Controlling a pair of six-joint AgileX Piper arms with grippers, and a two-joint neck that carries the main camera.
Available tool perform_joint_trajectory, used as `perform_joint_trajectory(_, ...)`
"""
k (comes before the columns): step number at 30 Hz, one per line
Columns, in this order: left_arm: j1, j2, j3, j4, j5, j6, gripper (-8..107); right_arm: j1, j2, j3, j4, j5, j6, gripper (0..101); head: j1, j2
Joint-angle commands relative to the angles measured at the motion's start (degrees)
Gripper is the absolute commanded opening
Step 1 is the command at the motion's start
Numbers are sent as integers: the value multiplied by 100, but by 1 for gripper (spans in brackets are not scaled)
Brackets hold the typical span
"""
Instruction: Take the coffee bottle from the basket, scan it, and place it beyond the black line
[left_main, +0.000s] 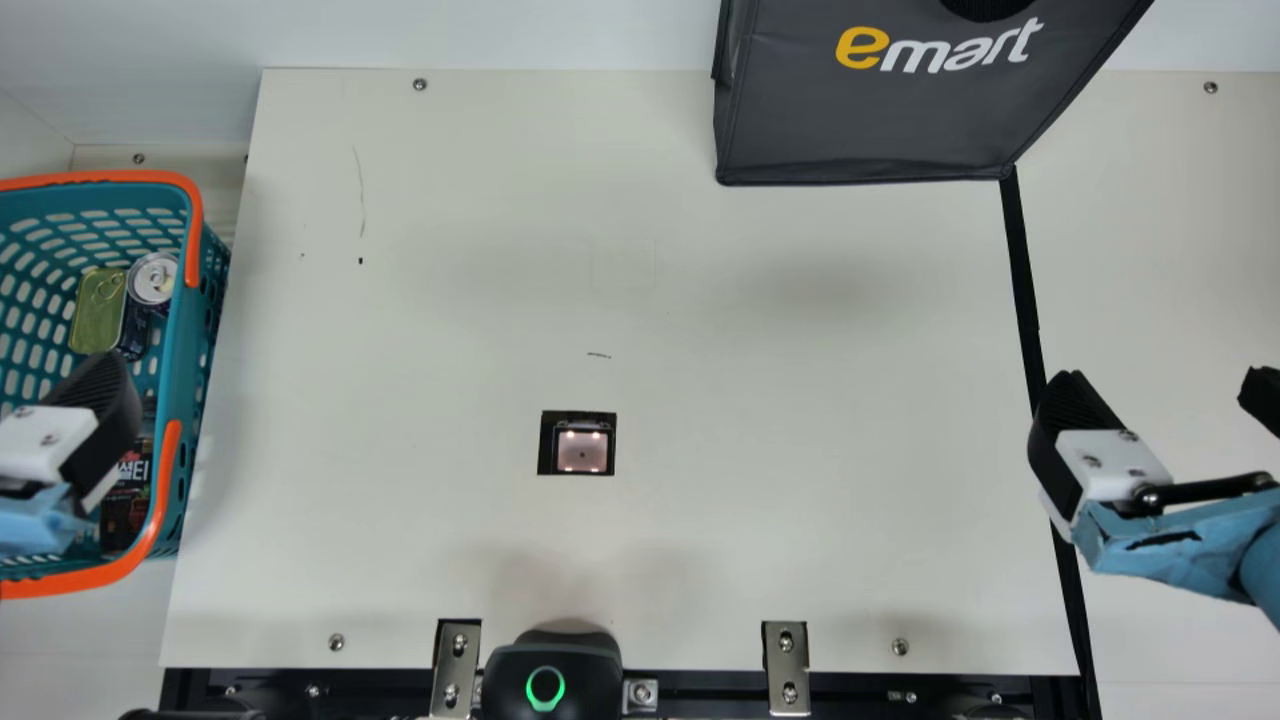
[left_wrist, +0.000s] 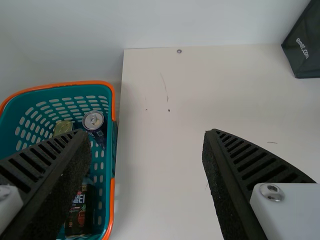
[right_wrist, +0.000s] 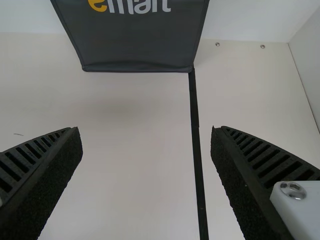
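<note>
Coffee bottle (left_wrist: 85, 215) sits in the basket (left_wrist: 114, 155) beside its wall, so the left gripper (left_wrist: 145, 134), fingers (left_wrist: 247, 157) apart like the right gripper's (right_wrist: 146, 131), should straddle it squarely, avoiding the rim.

The cream table (left_main: 800, 400) carries a teal basket (left_main: 178, 360), a dark bag (left_main: 870, 125) and a black line (left_main: 1024, 290).

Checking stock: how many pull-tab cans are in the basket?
2 in the basket's far half: a green tin beside a round can. The left gripper may hide more.
</note>
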Motion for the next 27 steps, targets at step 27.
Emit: perform_joint_trajectory(27,0,0,0,0,0,0,90,0,0,0,0,-4,0,91,-148,2000)
